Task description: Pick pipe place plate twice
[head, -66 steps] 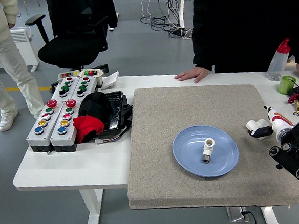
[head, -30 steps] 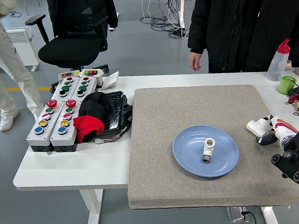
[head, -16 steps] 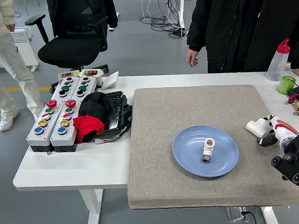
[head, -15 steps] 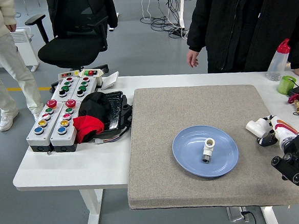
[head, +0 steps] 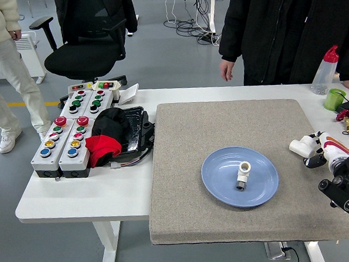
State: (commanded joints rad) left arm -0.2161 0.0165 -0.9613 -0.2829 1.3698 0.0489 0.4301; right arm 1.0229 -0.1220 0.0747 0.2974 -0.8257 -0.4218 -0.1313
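Observation:
A blue plate (head: 222, 174) lies on the grey mat (head: 187, 142), near its middle. One white pipe fitting (head: 243, 175) lies on the plate. My right hand (head: 313, 155) comes in from the lower right, at the mat's right edge. Its fingers are closed on a second white pipe fitting (head: 302, 145) and hold it just off the mat, right of the plate. My left arm is out of view.
Four grey button boxes (head: 64, 138) and a black and red cloth (head: 108, 135) sit at the table's left. A spray bottle (head: 326, 69) and a green cup (head: 334, 99) stand at the far right. A person in black (head: 287, 27) stands at the far side, one hand (head: 226, 70) hanging.
The person's hand has left the table's far edge. My right hand has shifted a little right and up, with the white pipe fitting in it. The plate and its fitting have not moved.

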